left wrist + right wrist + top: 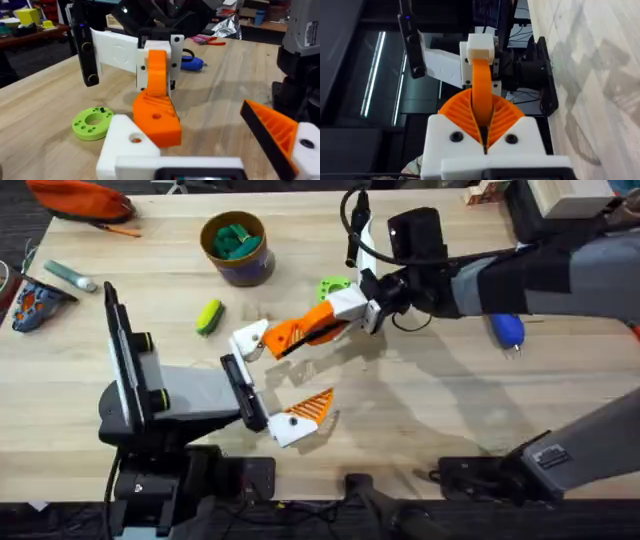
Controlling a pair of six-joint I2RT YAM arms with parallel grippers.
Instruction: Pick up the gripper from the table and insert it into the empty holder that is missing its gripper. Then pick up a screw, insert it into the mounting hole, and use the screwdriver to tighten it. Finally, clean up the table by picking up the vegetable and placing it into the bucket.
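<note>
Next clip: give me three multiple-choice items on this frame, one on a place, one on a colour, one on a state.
1. Where is the blue screwdriver?
A. In the bucket
B. On the table beside the right arm
C. In the left gripper

2. What colour is the ring-shaped disc with holes?
A. Green
B. Red
C. White

3. How is the right gripper?
A. Open above the bucket
B. Shut on the vegetable
C. Shut on the orange finger piece

Answers:
1 B: the screwdriver lies on the wood by the right arm, far from the bucket.
2 A: the disc is bright green.
3 C: the right gripper clamps the orange finger piece, while the vegetable lies apart on the table.
</note>
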